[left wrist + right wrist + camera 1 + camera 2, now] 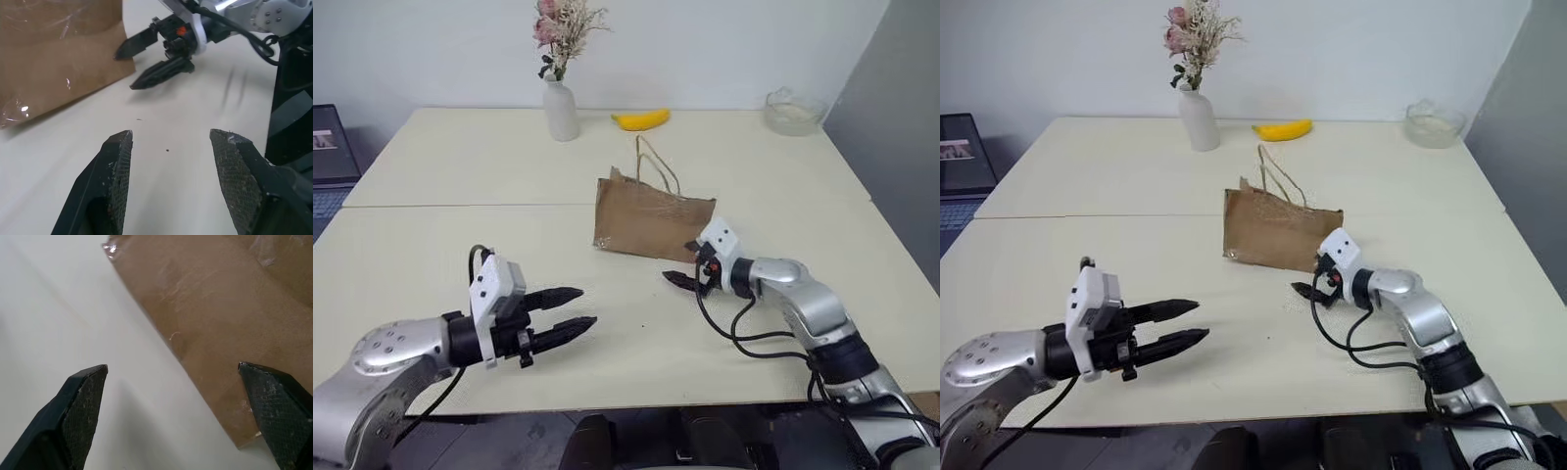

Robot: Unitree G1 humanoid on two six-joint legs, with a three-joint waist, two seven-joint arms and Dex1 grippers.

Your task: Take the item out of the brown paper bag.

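Right now the bag [651, 220] stands upright on the table [460, 245] near its middle, handles [654, 162] looping up. The right gripper [690, 262] sits at the bag's near right corner, fingers spread wide with nothing between them; in its wrist view one fingertip [274, 401] lies over the brown paper and the other [85, 394] over bare table. The left gripper [566, 313] hovers well apart from the bag over the near left of the table, fingers partly open and empty. The item can't be seen, so where it lies I cannot tell. Far back stand a vase [560, 108], a banana [641, 119] and a glass bowl [795, 110].
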